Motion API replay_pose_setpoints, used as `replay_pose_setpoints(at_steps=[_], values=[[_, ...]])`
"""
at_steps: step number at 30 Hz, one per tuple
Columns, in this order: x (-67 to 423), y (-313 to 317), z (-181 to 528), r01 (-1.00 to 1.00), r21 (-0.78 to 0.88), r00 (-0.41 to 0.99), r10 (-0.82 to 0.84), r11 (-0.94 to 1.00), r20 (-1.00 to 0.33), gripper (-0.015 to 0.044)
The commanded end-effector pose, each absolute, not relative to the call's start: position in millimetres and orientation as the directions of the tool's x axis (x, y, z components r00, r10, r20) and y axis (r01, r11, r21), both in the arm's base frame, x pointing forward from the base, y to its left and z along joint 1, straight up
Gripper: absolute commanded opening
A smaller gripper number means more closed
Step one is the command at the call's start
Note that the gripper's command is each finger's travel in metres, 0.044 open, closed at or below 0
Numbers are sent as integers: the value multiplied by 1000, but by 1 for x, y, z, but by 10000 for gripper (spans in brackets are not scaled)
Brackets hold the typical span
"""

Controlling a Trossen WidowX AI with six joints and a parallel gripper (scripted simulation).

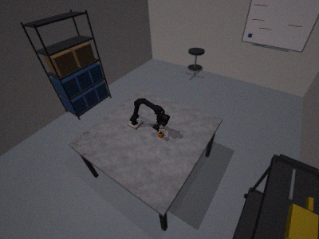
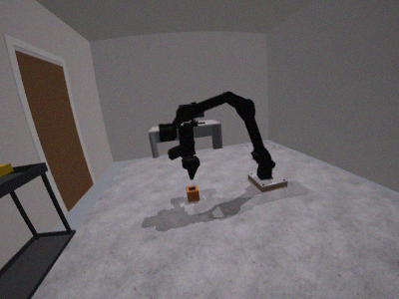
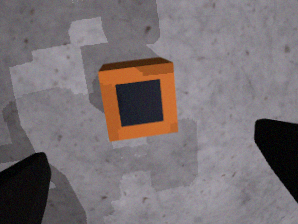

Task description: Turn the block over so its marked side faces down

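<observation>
A small orange block (image 1: 160,135) (image 2: 193,193) (image 3: 137,99) rests on the grey table (image 1: 131,167) (image 2: 279,234), with its dark blue marked side facing up. My gripper (image 2: 192,174) (image 3: 154,147) (image 1: 162,127) is open and empty. It points straight down and hangs a little above the block, clear of it. In the wrist view the two black fingertips show at the lower left and right, with the block lying above the midpoint between them.
The arm's base plate (image 1: 134,125) (image 2: 267,182) sits on the table behind the block. A shelf rack (image 1: 68,60), a stool (image 1: 195,60), a black cart (image 1: 279,199) (image 2: 20,209) and a desk stand around the room, away from the table.
</observation>
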State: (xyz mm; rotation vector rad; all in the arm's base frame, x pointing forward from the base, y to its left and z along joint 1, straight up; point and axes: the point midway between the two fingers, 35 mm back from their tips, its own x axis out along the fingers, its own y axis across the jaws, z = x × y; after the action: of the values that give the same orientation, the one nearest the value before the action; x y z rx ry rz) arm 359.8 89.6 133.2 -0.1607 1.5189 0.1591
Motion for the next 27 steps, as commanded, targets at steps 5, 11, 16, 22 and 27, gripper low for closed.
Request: replay_pose_setpoints(at_steps=[5, 11, 16, 22, 27], values=[[360, 88, 95, -195, 5, 25, 10, 981, -1000, 440], [362, 89, 82, -195, 5, 25, 10, 981, -1000, 440], [362, 89, 80, -195, 5, 25, 10, 981, -1000, 440], [363, 90, 71, -195, 5, 25, 10, 981, -1000, 440], [363, 90, 63, -195, 5, 25, 10, 981, -1000, 440]])
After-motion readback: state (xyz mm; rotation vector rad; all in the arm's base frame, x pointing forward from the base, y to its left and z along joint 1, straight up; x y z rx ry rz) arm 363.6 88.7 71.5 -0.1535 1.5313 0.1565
